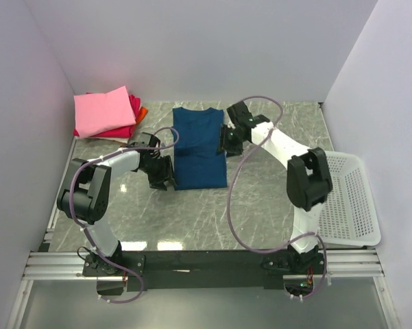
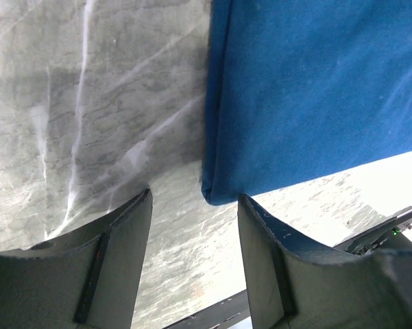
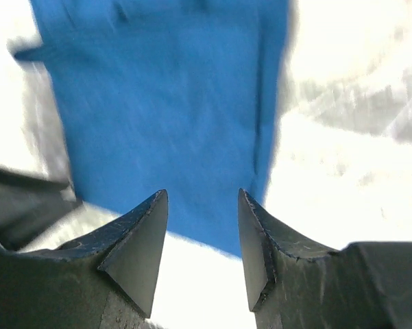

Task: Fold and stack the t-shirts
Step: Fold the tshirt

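The dark blue shirt (image 1: 199, 147) lies flat in the mid of the grey stone-look table (image 1: 192, 216). It's soft cloth, folded to a long box shape. Neck end is far from me, so the long way runs near to far. My L gripper (image 2: 195, 199) is partly open w/ nothing in it, right by the shirt's near L corner. My R gripper (image 3: 202, 195) is partly open too, empty, by the R edge. The pink shirt (image 1: 104, 113) tops the red shirt (image 1: 123, 130) and orange shirt (image 1: 143, 112), far L corner.

Shirt (image 1: 200, 152) lies centre, shirt stack (image 1: 104, 113) behind left, basket (image 1: 351, 199) right
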Robot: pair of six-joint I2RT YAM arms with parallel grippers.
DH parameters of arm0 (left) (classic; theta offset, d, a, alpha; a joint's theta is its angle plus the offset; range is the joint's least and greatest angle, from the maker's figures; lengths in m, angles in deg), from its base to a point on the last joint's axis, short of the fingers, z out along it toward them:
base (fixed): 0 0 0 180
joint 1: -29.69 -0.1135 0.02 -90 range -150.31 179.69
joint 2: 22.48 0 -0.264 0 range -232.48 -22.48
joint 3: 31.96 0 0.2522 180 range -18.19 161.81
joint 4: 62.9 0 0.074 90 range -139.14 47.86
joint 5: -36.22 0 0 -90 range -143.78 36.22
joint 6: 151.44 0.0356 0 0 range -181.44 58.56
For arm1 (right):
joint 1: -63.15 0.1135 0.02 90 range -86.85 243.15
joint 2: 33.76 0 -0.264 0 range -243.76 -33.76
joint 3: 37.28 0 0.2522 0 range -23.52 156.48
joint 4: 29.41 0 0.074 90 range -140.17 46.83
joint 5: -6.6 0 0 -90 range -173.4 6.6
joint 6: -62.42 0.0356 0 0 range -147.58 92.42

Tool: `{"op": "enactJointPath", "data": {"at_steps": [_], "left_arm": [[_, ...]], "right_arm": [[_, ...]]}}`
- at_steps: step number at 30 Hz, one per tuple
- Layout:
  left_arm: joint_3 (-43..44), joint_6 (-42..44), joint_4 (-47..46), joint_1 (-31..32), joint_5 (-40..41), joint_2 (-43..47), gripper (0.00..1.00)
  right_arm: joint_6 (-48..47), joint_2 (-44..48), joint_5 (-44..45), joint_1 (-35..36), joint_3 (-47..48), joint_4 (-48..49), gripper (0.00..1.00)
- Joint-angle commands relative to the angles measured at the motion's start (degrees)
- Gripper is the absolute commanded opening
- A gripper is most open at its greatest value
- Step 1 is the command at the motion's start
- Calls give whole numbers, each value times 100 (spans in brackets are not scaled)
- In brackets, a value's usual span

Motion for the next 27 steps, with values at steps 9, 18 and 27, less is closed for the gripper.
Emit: {"op": "enactJointPath", "data": {"at_steps": [9, 18, 27], "left_arm": [[74, -88, -308, 25, -223, -25, 59], [-31, -62, -361, 25, -197, 1, 59], [-102, -79, -361, 25, -153, 62, 59]], "right_arm": [[222, 1422, -441, 155, -2407, 729, 52], [231, 1352, -407, 182, -2778, 985, 52], [240, 1080, -521, 199, -2839, 1081, 46]]}}
